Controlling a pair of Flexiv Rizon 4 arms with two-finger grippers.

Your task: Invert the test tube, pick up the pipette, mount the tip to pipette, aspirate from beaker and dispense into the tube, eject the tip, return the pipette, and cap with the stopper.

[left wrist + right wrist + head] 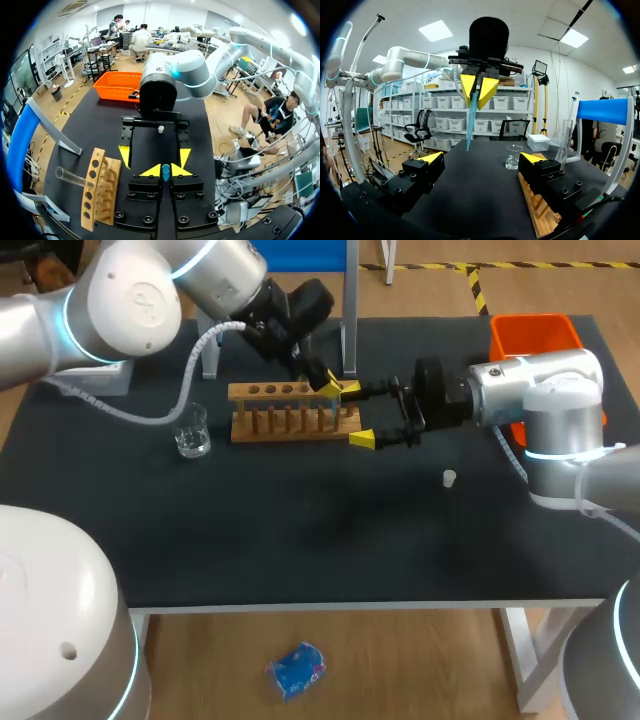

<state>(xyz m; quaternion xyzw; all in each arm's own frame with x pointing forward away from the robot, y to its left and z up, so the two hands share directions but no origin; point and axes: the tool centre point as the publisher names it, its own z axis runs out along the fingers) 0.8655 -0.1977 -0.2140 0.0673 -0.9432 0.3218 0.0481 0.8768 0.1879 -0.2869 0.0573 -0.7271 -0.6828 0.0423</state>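
Observation:
My left gripper (333, 390) hangs over the right end of the wooden tube rack (290, 412), shut on a slender blue pipette tip (165, 172). In the right wrist view the tip (471, 122) points down from the left gripper (480, 86), above the gap between my open right fingers. My right gripper (356, 414) lies level at the rack's right end, open wide and holding nothing. A clear test tube (70, 176) sticks out of the rack (100, 192). A glass beaker (192, 432) stands left of the rack. The white stopper (449, 478) lies on the mat under my right arm.
An orange bin (535, 335) sits at the table's back right corner. A metal stand with a blue top (350, 310) rises behind the rack. The black mat (300, 530) in front of the rack is bare up to the front edge.

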